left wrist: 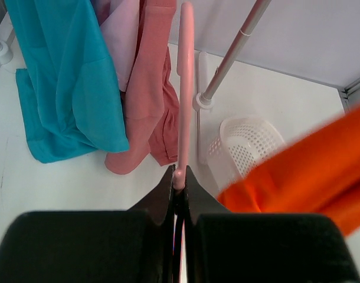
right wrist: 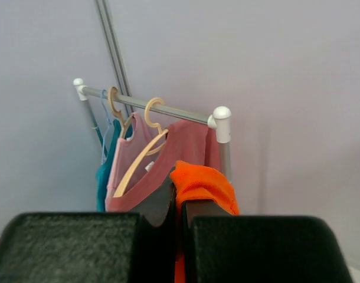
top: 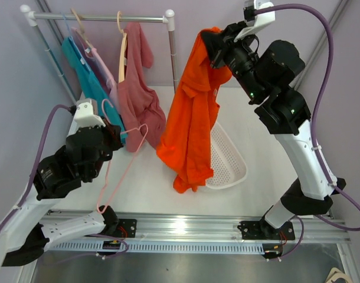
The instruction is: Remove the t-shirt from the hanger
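An orange t-shirt [top: 192, 118] hangs free in mid-air from my right gripper [top: 214, 48], which is shut on its top edge [right wrist: 200, 183] high at the right of the rail. My left gripper [top: 112, 138] is shut on a bare pink hanger [top: 122, 168], which slants down toward the table's near edge. In the left wrist view the hanger's rod [left wrist: 184, 88] sticks out from between the closed fingers, with orange cloth [left wrist: 304, 171] at the right. The shirt is off the hanger.
A clothes rail [top: 103, 17] at the back carries a teal garment [top: 85, 76], a pale pink one [top: 103, 73] and a dusty-red one [top: 138, 94] on hangers. A white perforated basket [top: 227, 159] lies on the table behind the orange shirt's hem.
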Robot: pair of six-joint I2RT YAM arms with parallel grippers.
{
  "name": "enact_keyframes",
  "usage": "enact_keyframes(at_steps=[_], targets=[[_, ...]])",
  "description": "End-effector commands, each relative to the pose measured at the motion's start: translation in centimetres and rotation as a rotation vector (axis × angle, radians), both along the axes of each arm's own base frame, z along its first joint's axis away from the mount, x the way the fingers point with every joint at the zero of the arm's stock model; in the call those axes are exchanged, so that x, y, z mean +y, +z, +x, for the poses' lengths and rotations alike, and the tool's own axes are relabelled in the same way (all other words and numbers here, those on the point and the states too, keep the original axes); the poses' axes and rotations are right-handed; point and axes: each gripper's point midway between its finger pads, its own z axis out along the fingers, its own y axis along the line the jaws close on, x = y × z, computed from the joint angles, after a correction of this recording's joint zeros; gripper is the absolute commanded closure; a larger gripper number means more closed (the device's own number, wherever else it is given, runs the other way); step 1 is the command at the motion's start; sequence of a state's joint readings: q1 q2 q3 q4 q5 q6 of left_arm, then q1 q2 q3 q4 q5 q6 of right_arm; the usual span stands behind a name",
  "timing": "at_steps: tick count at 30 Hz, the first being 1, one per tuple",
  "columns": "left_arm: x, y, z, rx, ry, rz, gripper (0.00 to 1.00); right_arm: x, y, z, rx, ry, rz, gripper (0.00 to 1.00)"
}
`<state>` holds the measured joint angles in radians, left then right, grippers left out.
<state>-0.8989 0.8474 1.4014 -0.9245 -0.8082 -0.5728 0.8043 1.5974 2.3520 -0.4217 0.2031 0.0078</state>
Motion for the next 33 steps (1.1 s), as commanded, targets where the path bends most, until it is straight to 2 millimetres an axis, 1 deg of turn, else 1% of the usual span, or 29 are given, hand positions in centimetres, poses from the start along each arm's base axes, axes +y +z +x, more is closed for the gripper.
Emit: enact_keyframes(at_steps=[1,3,4,6,7,8,9,10,12,14,15,16,17,18,19,20,21,22,23,24,25,26,27,28,29,30,31,32,33], targets=[[-0.8,0.3,1.0,-0.021,0.005,-0.005,0.99,-0.9,1.0,0.3,-0.014,-0.023,0.046,1.0],[-1.0,0.2,1.2,-0.019,0.001,-0.003,0.99,-0.4,-1.5,1.2,0.045,-0.039,0.025,1.0],[-1.2,-0.1,1.4,-0.016,-0.006,-0.006,0.99,-0.5,-4.3,2.0,0.095,-0.077,0.002,1.0],[-1.3,-0.2,1.5,-0.016,-0.01,-0.009,0.99,-1.2,-7.1,3.0,0.152,-0.124,0.0,1.0],[-1.4,-0.3,1.5,-0.012,-0.014,-0.008,0.99,-1.1,-10.5,4.0,0.212,-0.156,-0.033,1.0],[-1.4,-0.4,1.6,-0.013,-0.015,-0.006,0.99,-1.9,-11.2,3.9,0.236,-0.168,-0.012,1.0],[-1.4,-0.4,1.6,-0.013,-0.015,-0.005,0.99,-2.1,-12.5,4.1,0.266,-0.181,-0.012,1.0],[-1.4,-0.5,1.7,-0.011,-0.016,-0.001,0.99,-2.4,-15.4,4.6,0.314,-0.191,-0.043,1.0],[-1.4,-0.4,1.7,-0.013,-0.017,0.0,0.99,-2.6,-18.3,5.2,0.376,-0.21,-0.053,1.0],[-1.4,-0.5,1.8,-0.013,-0.018,0.004,0.99,-3.2,-21.2,6.0,0.431,-0.256,-0.076,1.0],[-1.5,-0.3,1.9,-0.017,-0.019,-0.001,0.99,-4.1,-24.0,6.8,0.479,-0.322,-0.105,1.0],[-1.5,-0.4,1.9,-0.016,-0.021,0.0,0.99,-4.9,-25.6,7.1,0.53,-0.368,-0.096,1.0],[-1.6,-0.5,1.9,-0.014,-0.024,0.002,0.99,-6.5,-26.9,7.9,0.565,-0.428,-0.088,1.0],[-1.6,-0.4,1.9,-0.014,-0.024,0.002,0.99,-7.5,-28.9,8.5,0.614,-0.472,-0.097,1.0],[-1.6,-0.6,1.9,-0.011,-0.025,0.003,0.99,-8.0,-30.6,8.7,0.669,-0.488,-0.091,1.0],[-1.5,-0.6,1.8,-0.011,-0.024,0.004,0.99,-9.3,-31.7,9.4,0.701,-0.512,-0.093,1.0],[-1.5,-0.6,1.8,-0.012,-0.023,0.005,0.99,-9.3,-32.9,9.7,0.732,-0.495,-0.106,1.0],[-1.4,-0.6,1.9,-0.013,-0.02,0.006,0.99,-8.0,-35.2,9.8,0.8,-0.412,-0.149,0.97],[-1.4,-0.7,1.8,-0.013,-0.019,0.008,0.99,-7.6,-36.4,9.9,0.831,-0.372,-0.189,0.92],[-1.4,-0.8,1.9,-0.011,-0.018,0.011,0.99,-7.2,-37.3,10.0,0.862,-0.355,-0.222,0.84],[-1.3,-0.9,1.9,-0.011,-0.013,0.013,0.99,-7.2,-37.7,9.7,0.898,-0.357,-0.261,0.57],[-1.3,-0.7,2.0,-0.016,-0.014,0.01,0.99,-6.8,-39.1,9.9,0.929,-0.364,-0.304,0.47],[-1.4,-0.6,2.2,-0.019,-0.015,0.012,0.99,-6.1,-39.1,9.4,0.913,-0.351,-0.354,0.38],[-1.0,-0.3,2.4,-0.027,0.0,0.009,0.99,-5.9,-38.9,9.0,0.901,-0.357,-0.38,0.29],[-0.9,0.2,2.8,-0.042,0.003,0.006,0.99,-5.8,-37.7,8.5,0.863,-0.37,-0.389,0.11],[-0.9,0.4,3.2,-0.05,0.002,0.006,0.99,-4.2,-37.1,7.3,0.823,-0.324,-0.438,0.05],[-0.2,0.8,4.0,-0.06,0.029,0.003,0.99,-3.7,-36.5,6.6,0.804,-0.307,-0.45,0.0],[-0.7,1.4,4.5,-0.073,-0.012,0.002,0.99,-3.1,-35.5,5.8,0.779,-0.284,-0.452,0.01],[-1.3,2.0,5.6,-0.095,-0.024,-0.004,0.99,-2.5,-35.0,5.2,0.767,-0.263,-0.461,0.01]])
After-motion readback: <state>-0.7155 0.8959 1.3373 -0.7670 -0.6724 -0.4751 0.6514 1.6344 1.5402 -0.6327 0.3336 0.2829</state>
